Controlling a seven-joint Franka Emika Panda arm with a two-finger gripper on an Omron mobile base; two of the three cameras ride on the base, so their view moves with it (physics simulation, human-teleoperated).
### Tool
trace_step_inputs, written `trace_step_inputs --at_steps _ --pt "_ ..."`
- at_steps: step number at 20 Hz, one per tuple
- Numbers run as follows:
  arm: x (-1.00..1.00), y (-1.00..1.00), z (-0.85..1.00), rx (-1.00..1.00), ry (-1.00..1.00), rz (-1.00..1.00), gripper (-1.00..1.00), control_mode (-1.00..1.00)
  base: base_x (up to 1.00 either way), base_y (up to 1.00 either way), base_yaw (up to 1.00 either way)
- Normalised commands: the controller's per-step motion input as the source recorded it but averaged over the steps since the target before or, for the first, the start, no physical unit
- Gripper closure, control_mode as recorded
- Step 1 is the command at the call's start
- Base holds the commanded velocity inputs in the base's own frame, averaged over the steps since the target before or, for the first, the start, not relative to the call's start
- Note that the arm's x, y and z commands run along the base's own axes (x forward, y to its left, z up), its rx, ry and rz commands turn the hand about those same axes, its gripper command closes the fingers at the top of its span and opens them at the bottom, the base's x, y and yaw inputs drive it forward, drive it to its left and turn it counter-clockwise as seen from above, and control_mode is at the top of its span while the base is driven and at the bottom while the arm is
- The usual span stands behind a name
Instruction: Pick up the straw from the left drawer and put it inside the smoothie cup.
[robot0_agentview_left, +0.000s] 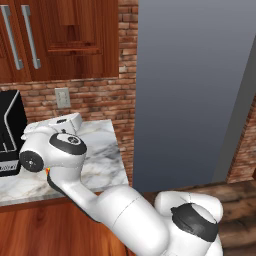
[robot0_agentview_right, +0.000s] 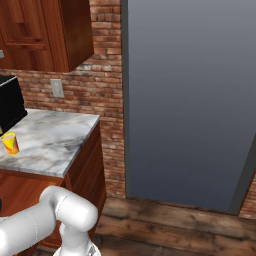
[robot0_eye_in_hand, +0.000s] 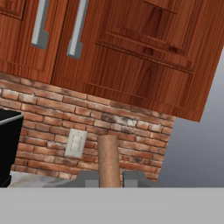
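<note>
**Straw clamped upright in the claw, held before the brick wall**

In the hand view the gripper (robot0_eye_in_hand: 108, 179) is clenched on the straw (robot0_eye_in_hand: 108, 159): its two grey finger tips press the pale tan stick from either side, and the stick rises straight up between them, its flat top end level with the lower rows of brick. In the left base view the hand is raised over the marble counter (robot0_agentview_left: 100, 165), but the white arm (robot0_agentview_left: 75, 165) covers the fingers there.

Just left of the straw in the hand view, a pale wall outlet (robot0_eye_in_hand: 75, 143) sits in the red brick wall (robot0_eye_in_hand: 131, 127). Above the bricks hang the upper cabinet doors (robot0_eye_in_hand: 131, 48) of glossy reddish-brown wood, two of them with grey metal bar handles (robot0_eye_in_hand: 76, 30). The edge of a big black appliance (robot0_eye_in_hand: 8, 144) shows at the far left.

The smoothie cup (robot0_agentview_right: 10, 143) stands upright on the counter at the left edge of the right base view, near the black appliance and well apart from the counter's right end. The counter is white marble with grey veins, on a wooden cabinet base.

Right of the counter a tall flat grey panel (robot0_agentview_right: 190, 100) takes up most of the room, with brick on both sides of it. Dark wooden floorboards (robot0_agentview_right: 175, 225) run along its foot.
</note>
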Motion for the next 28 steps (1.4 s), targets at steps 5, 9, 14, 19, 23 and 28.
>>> trace_step_inputs --at_steps 5,9,14,19,23,28 --pt "0.12 0.02 -0.01 0.01 0.00 0.00 1.00 -1.00 0.00 0.00 0.00" --pt "0.03 -0.16 -0.23 0.05 0.00 0.02 1.00 -1.00 0.00 0.00 0.00" --pt "0.01 -0.30 -0.28 0.08 0.00 0.05 1.00 -1.00 0.00 0.00 0.00" --pt "0.30 -0.28 -0.09 0.10 0.00 0.04 1.00 -1.00 0.00 0.00 0.00" --pt "0.38 -0.01 0.00 0.06 0.00 0.02 1.00 -1.00 0.00 0.00 0.00" --pt "0.23 0.00 -0.05 0.03 0.00 0.02 1.00 -1.00 0.00 0.00 0.00"
